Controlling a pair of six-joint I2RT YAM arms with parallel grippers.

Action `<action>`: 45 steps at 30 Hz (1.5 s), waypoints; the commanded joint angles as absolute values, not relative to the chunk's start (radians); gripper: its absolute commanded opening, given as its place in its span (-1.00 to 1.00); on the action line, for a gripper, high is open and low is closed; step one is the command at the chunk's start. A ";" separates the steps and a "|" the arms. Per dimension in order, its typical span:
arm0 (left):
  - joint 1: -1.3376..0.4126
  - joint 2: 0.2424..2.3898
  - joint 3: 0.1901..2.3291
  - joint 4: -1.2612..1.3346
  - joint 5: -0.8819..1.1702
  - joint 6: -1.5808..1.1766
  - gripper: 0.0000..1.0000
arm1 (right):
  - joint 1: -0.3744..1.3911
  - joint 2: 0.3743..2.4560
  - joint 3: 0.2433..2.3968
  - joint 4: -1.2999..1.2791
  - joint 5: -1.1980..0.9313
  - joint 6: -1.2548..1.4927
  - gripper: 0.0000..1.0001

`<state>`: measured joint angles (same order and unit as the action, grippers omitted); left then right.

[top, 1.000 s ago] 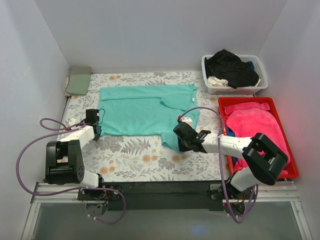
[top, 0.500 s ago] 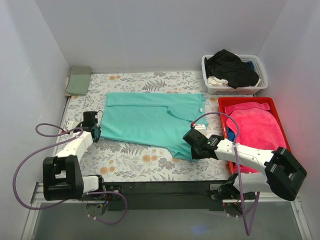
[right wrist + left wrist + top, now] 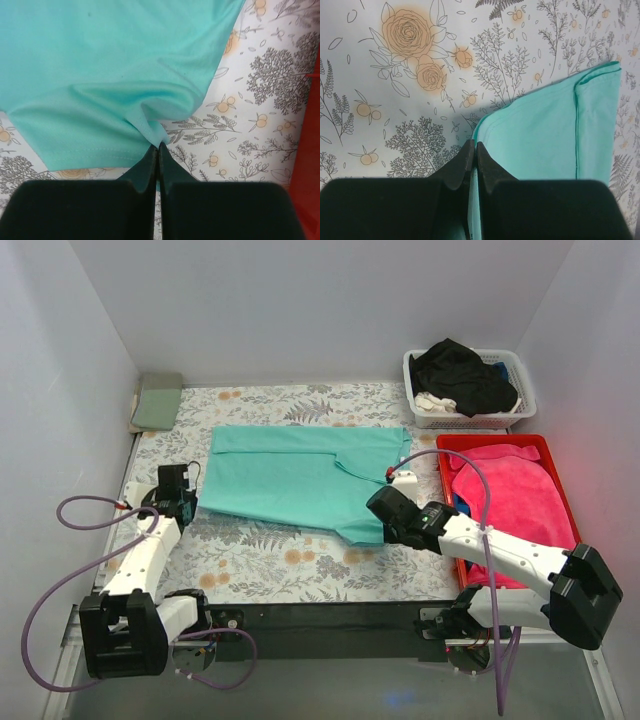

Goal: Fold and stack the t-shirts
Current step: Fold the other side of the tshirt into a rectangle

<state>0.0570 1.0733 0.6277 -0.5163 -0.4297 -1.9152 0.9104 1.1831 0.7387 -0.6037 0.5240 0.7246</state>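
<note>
Teal t-shirt (image 3: 295,478) lies with its back part on the fern-and-flower table cover (image 3: 290,560), its near edge held up by both grippers. It sits at the centre of the table with its long axis running left to right.

1. Far left, back corner: a sage-green folded tee (image 3: 158,400) rests at the edge of the table cover, well apart from the teal t-shirt.

2. Left side: the left gripper (image 3: 193,504) is at the near-left corner of the teal t-shirt. In the left wrist view, the left gripper (image 3: 473,150) has its jaws pressed together with almost no gap. A thin edge of the teal t-shirt (image 3: 555,135) is pinched between them. The fabric runs away from the fingers to the right and shows one stitched hem line. Bare table cover (image 3: 395,75) fills the left of that view.

3. Centre: the body of the t-shirt is smooth. A diagonal fold line is visible toward its right end.

4. Right of centre: the right gripper (image 3: 384,528) is at the near-right corner of the t-shirt. In the right wrist view, the right gripper (image 3: 157,150) has its jaws clamped tight on a bunched tuck of the teal t-shirt (image 3: 115,65). The tuck is just beside the stitched hem, and creases radiate from the grip point.

5. Far right, back: a white basket (image 3: 512,416) holds a black garment (image 3: 460,375), heaped loosely.

6. Far right, front: a red tray (image 3: 578,585) holds a pink cloth (image 3: 510,490). The tray's edge (image 3: 307,150) also shows at the right border of the right wrist view.
</note>
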 commanded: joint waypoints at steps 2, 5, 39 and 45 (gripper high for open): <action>0.057 1.042 0.695 -0.535 -0.439 -1.913 -1.00 | 0.907 1.173 0.836 -0.623 0.641 0.693 -0.97; 0.057 1.069 0.725 -0.519 -0.431 -1.902 -1.00 | 0.885 1.204 0.888 -0.621 0.664 0.664 -0.97; 0.051 1.764 1.097 -0.275 -0.385 -1.809 -1.00 | 0.489 1.693 1.180 -0.259 0.479 0.348 -0.97; 0.051 1.910 1.158 -0.184 -0.328 -1.760 -0.87 | 0.469 1.772 1.233 -0.245 0.476 0.350 -0.92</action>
